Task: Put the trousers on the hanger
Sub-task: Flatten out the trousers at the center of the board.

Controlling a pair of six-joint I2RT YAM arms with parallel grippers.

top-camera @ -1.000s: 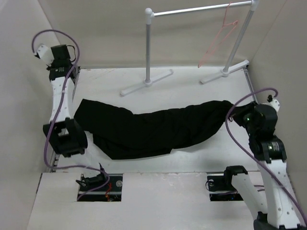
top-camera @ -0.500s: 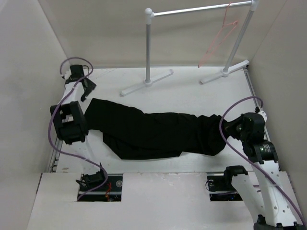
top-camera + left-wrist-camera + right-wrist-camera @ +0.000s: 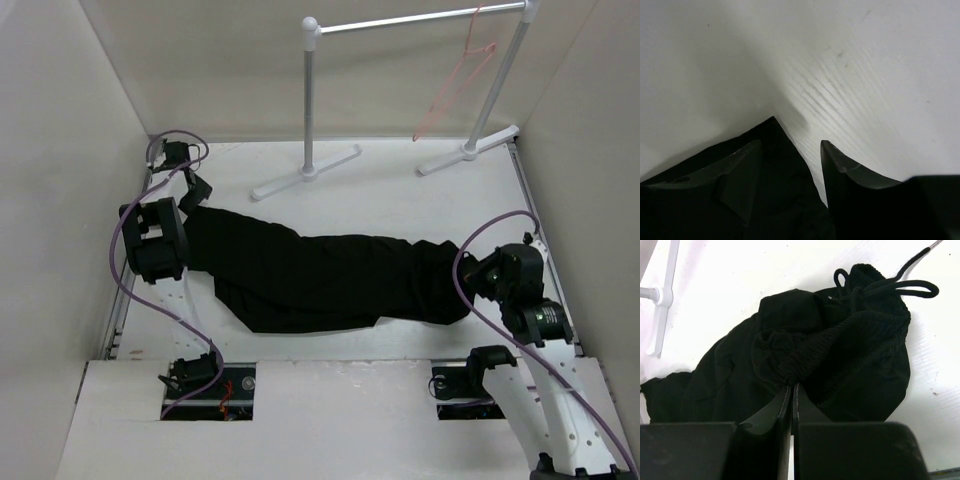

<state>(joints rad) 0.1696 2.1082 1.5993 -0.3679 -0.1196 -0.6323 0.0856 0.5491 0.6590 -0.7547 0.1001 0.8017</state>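
From above, the trousers lie stretched across the white bench, running from the left side to the right, one leg folded out toward the near edge. My left end effector sits at the far-left tip of the fabric, and my right end effector is at the bunched right end. The pink hanger hangs from the rail of the white rack, close to its right post and well apart from the trousers. In my left wrist view, my two fingers stand apart, with a pointed corner of the black cloth lying between them on the bench; I cannot tell whether either finger touches it. In my right wrist view, my fingers are pressed together and pinch a gathered fold of the trousers. Beyond that fold, the ribbed waistband is heaped up, and its drawstring loops out on top. One foot of the rack shows at the left edge.
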